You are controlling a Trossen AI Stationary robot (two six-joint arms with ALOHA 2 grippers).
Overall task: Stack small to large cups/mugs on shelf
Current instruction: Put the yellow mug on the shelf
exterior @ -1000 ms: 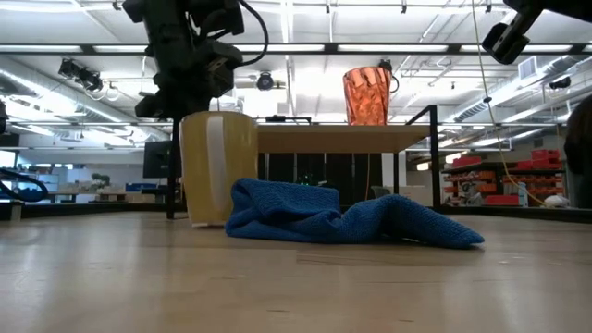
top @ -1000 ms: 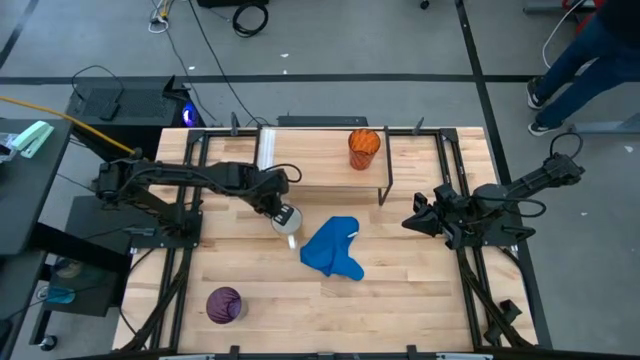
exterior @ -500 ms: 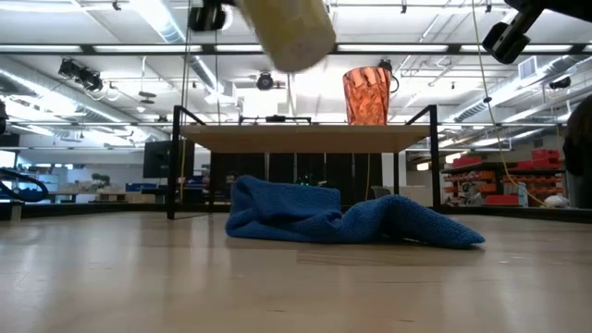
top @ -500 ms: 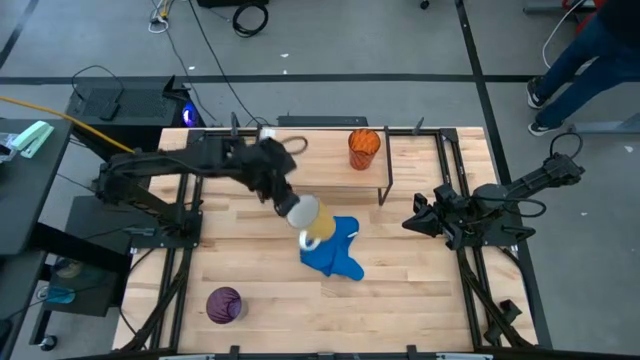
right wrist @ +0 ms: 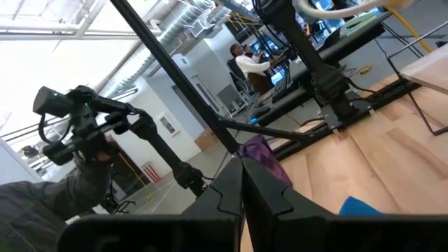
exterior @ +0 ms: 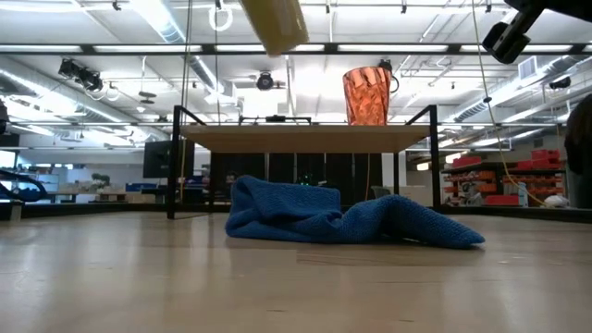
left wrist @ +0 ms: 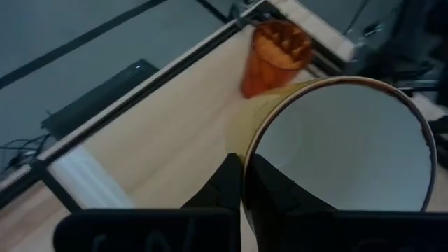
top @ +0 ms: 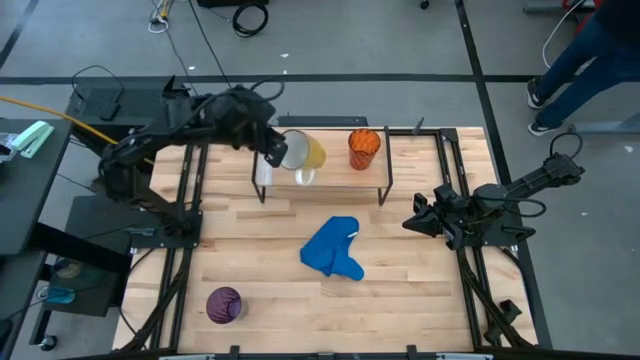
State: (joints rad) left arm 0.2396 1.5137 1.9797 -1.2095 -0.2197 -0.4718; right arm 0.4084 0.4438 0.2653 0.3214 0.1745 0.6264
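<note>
Left pincer (top: 272, 150) pinches the yellow mug's (top: 302, 153) rim, tilted above the shelf (top: 330, 170); placing step. Next: upright it beside the orange cup (top: 363, 148); right pincer (top: 418, 222) waits, pressed together.

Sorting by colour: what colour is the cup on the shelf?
Translucent orange cup, standing on the shelf; clearest in the low view.

The left gripper (left wrist: 243, 187) pinches the yellow mug (left wrist: 343, 147) by its rim — orange cup (left wrist: 273, 56) beyond on the shelf (left wrist: 168, 133).

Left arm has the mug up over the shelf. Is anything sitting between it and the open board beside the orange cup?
Nothing visible does. The left gripper holds the mug tilted above the shelf, and the board under it looks bare. The orange cup stands apart, nearer the right end. The blue cloth lies on the tabletop, off the shelf.
</note>
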